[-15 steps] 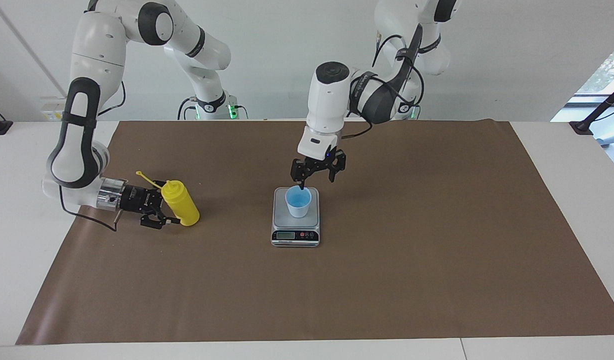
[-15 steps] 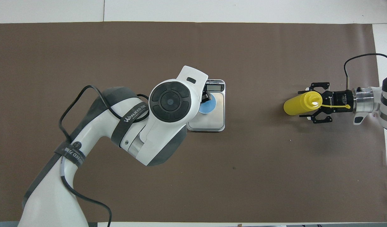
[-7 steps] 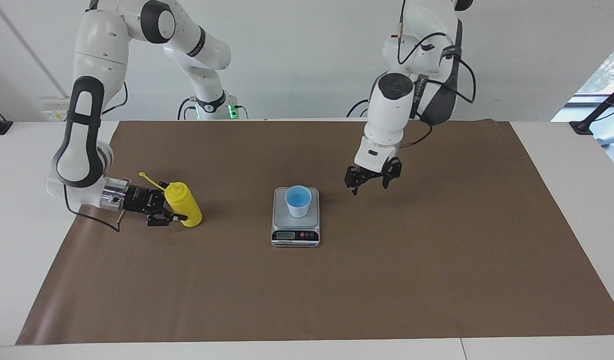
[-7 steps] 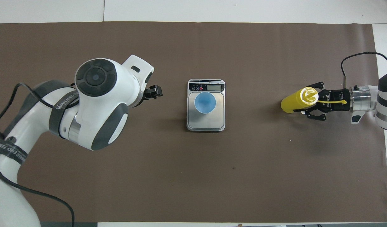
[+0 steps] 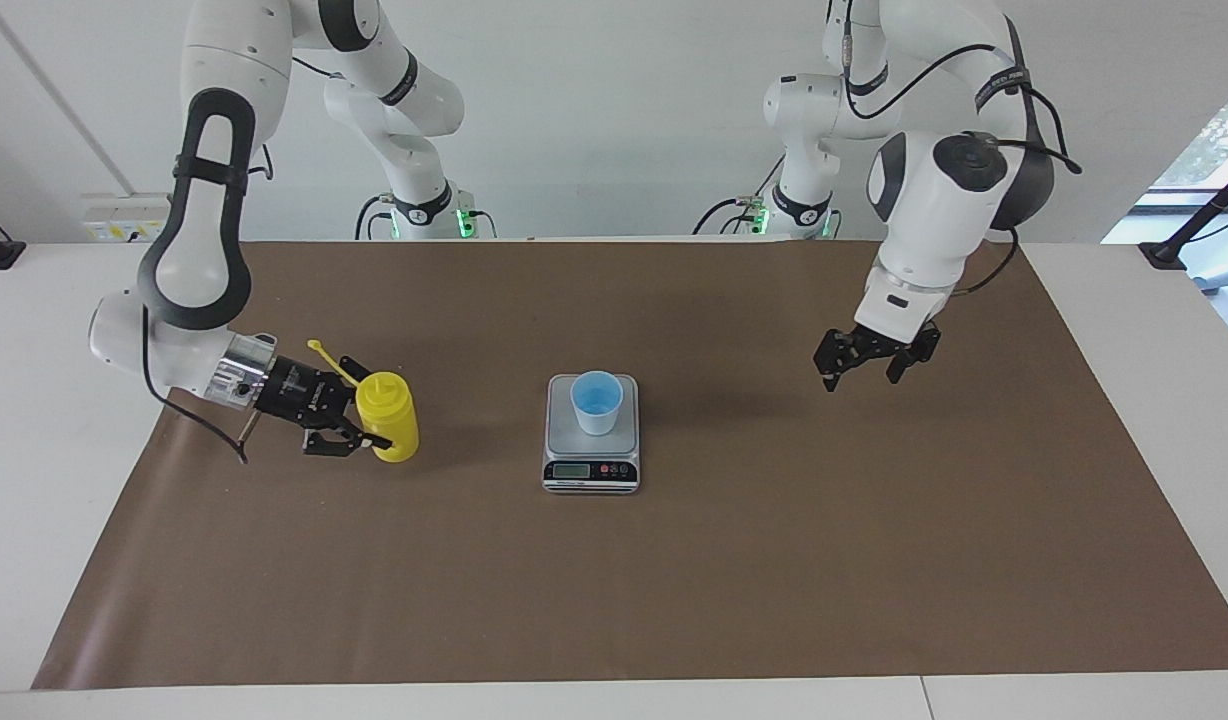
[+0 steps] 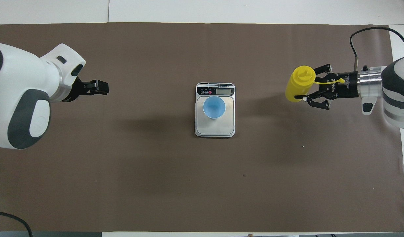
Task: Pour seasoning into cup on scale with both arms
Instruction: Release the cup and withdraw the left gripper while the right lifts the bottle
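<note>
The light-blue cup (image 5: 596, 402) stands upright on the steel platform of the scale (image 5: 591, 470) in the middle of the mat; it also shows in the overhead view (image 6: 214, 107) on the scale (image 6: 215, 129). My right gripper (image 5: 370, 408) comes in slanting down from the side and is shut on the yellow seasoning bottle (image 5: 394, 422), which is upright with its cap strap sticking out. I cannot tell whether the bottle rests on the mat. The gripper (image 6: 304, 86) and bottle (image 6: 295, 82) sit toward the right arm's end. My left gripper (image 5: 867, 362) is open, empty, raised over bare mat; it also shows overhead (image 6: 101, 88).
A brown mat (image 5: 674, 580) covers most of the white table. The scale's display and buttons face away from the robots.
My left gripper left the cup and swung toward its own end of the table. My right gripper shut on the bottle and carried it a little farther from the robots.
</note>
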Motion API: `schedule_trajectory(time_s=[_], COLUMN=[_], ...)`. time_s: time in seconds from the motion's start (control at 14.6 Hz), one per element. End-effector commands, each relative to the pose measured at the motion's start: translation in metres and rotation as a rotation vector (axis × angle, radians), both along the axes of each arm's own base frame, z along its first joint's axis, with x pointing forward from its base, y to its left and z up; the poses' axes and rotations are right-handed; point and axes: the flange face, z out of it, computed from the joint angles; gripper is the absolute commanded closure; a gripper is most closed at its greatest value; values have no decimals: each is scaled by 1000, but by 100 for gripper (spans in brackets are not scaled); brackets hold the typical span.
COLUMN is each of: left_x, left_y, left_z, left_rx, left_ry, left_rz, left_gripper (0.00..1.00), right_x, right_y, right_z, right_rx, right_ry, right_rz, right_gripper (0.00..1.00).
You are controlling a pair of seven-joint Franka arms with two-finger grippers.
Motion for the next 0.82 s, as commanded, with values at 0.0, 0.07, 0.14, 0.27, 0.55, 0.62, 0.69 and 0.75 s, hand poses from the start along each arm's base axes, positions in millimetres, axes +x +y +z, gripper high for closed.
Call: schedule_trajectory(time_s=[0.0, 0.07, 0.14, 0.27, 0.55, 0.62, 0.69, 0.75], left_x=[-17, -18, -20, -19, -15, -15, -16, -17], left_y=[48, 64, 75, 80, 90, 90, 91, 90], left_z=[23, 27, 35, 54, 102, 113, 120, 128], left_rx=[-32, -51, -57, -59, -60, -59, -57, -56], left_ry=[19, 33, 36, 35, 32, 36, 45, 59], left_rz=[-80, -104, -107, -103, -94, -97, -98, -103], left_gripper=[0, 0, 0, 0, 0, 0, 0, 0], right_x=[-2, -1, 0, 3, -3, -5, -6, -7], right_y=[40, 57, 67, 91, 108, 116, 126, 131], right_z=[18, 19, 20, 19, 6, 4, 5, 4], right_rx=[-128, -165, -204, -275, -375, -389, -394, -402], right_ry=[-7, -2, 1, 2, -36, -33, -28, -24], right_rz=[13, 31, 25, 19, 47, 63, 67, 65], right_gripper=[100, 100, 100, 100, 100, 100, 100, 100])
